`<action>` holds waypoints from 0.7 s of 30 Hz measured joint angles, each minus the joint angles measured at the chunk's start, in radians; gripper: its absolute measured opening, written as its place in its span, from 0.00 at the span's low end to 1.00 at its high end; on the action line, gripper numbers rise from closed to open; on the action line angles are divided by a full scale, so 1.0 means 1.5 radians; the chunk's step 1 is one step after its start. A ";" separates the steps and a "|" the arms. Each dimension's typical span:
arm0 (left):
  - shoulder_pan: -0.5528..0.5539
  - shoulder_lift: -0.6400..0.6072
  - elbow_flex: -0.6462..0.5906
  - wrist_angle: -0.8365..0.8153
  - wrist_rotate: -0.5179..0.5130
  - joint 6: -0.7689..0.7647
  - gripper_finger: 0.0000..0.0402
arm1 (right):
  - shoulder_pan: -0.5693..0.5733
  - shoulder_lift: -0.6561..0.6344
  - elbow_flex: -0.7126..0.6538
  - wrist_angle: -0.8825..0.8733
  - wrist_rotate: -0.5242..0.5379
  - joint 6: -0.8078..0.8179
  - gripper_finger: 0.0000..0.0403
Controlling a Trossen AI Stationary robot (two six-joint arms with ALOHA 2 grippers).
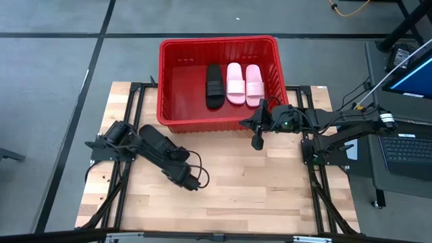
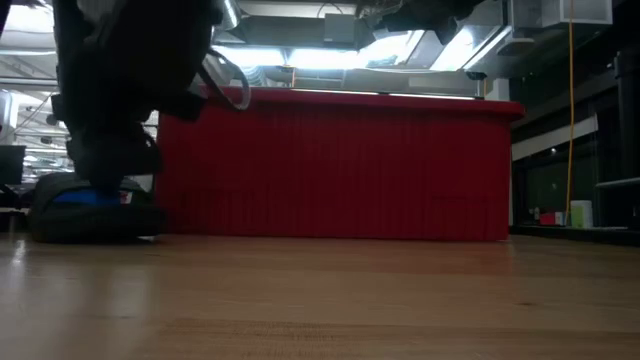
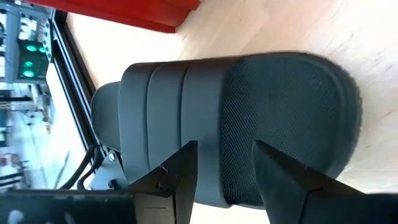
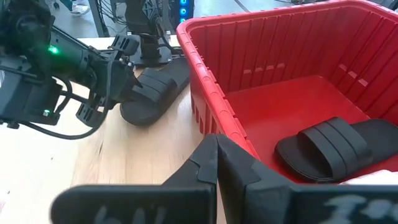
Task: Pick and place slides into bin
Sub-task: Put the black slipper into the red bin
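One black slide (image 1: 152,133) lies sole-down on the wooden table, just left of the near left corner of the red bin (image 1: 162,81). My left gripper (image 1: 169,154) is open and slants down over it. In the left wrist view one finger (image 3: 183,168) shows over the ribbed strap (image 3: 168,106) and the other (image 3: 280,171) over the meshed footbed (image 3: 286,99). In the bin lie another black slide (image 1: 214,86) and two pink slides (image 1: 235,83) (image 1: 254,84), flat on its floor. My right gripper (image 1: 257,142) hovers shut by the bin's near right corner. My left gripper comes slanting down at the slide's long side (image 3: 236,193), its open fingers spaced along the slide's length. I cannot tell whether the fingertips touch the slide. The slide lies flat on the table.
The bin's near wall (image 2: 340,165) stands right behind the slide. Black frame rails (image 1: 138,108) run along the table's left side. Bare wood (image 1: 243,196) stretches toward the near edge. A laptop (image 1: 405,145) sits off the table's right side.
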 joint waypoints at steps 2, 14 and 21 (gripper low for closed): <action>0.000 0.008 0.000 -0.002 0.001 0.003 0.36 | 0.000 0.000 0.000 0.000 0.000 0.000 0.02; 0.000 0.041 0.000 -0.056 -0.002 -0.024 0.36 | 0.000 0.000 0.000 0.000 0.000 -0.001 0.02; 0.000 0.041 0.000 -0.058 -0.006 -0.024 0.36 | 0.000 0.000 0.000 -0.001 0.000 -0.001 0.02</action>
